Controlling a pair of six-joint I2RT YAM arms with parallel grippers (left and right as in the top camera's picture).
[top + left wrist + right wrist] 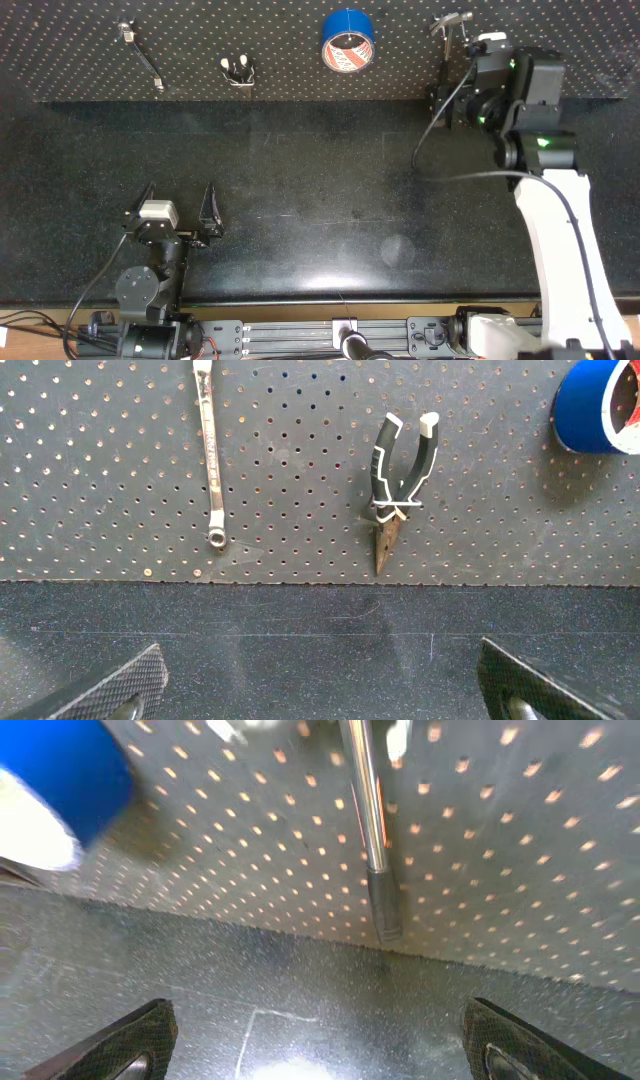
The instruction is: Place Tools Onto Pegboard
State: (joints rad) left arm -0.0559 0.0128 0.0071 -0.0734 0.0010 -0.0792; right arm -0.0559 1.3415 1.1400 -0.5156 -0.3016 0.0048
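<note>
While the right arm is reaching up to the far right part of the pegboard (270, 40), its right gripper (320, 1055) is hovering high over the black worktop (320, 200) with its two fingers spread wide and nothing between them. Straight ahead of it, a hammer (368, 830) is hanging on the board, head up, with its chrome shaft running down to a darker grip that is ending just above the board's lower edge. The fingers are not touching it. In the top view the hammer's head (449, 22) is showing just above the arm's wrist.

To the left of the hammer, a roll of blue tape (349, 43) is hanging on the board. Further left, a pair of pliers (400, 470) with black, white-edged handles is hanging with its handles up and its nose pointing down, and a slim wrench (208, 450) is hanging furthest left, its ring end at the bottom.

Near its own base at the worktop's near left, the left gripper (180, 208) is holding still in the air, well apart from the board, facing the wrench and pliers. Its fingers are also standing wide apart and gripping nothing.
</note>
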